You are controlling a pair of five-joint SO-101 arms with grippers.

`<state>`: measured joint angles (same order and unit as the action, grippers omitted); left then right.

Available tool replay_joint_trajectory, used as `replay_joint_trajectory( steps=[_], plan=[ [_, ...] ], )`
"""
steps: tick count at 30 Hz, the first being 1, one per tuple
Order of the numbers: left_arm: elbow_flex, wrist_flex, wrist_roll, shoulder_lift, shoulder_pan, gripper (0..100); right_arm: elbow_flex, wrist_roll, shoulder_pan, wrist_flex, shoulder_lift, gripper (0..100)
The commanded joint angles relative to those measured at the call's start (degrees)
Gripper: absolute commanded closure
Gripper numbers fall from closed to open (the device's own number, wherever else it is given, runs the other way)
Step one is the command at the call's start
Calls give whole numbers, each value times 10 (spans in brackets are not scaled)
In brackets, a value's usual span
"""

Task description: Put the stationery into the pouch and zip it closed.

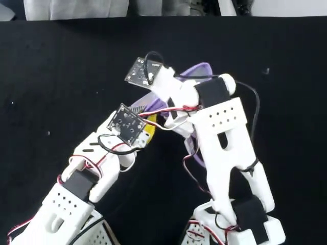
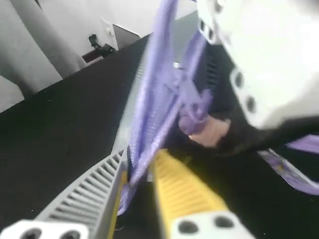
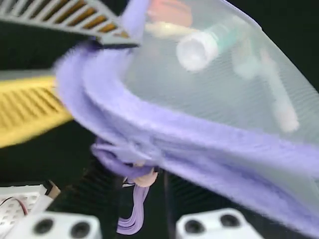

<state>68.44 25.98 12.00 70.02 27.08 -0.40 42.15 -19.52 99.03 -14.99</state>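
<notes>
My arms (image 1: 219, 132) hid most of the pouch (image 1: 198, 69) from above; the stationery (image 3: 197, 50) inside it was a blur behind the mesh.

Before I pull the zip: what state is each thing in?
left hand: shut on the purple edge of the pouch.
right hand: shut on the zipper pull.
pouch: held by both hands; how far zipped, cannot tell.
zipper pull: pinched, hanging at the pouch's edge.
stationery: inside the pouch, behind its mesh.
</notes>
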Motion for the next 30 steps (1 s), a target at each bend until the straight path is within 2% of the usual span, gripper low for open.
replay_joint_trajectory(
  steps=[1,11,21,30],
  plan=[
    [-33,-14,4,-2,5,967,-5,-1,49,-31,-24,988],
    [17,-15,9,-2,-1,971,-13,-4,112,-72,-29,988],
    [32,-18,9,-2,-47,971,-128,-4,182,-65,-24,988],
    [44,-18,9,-2,-46,971,-197,-4,207,-64,-24,988]
  ],
)
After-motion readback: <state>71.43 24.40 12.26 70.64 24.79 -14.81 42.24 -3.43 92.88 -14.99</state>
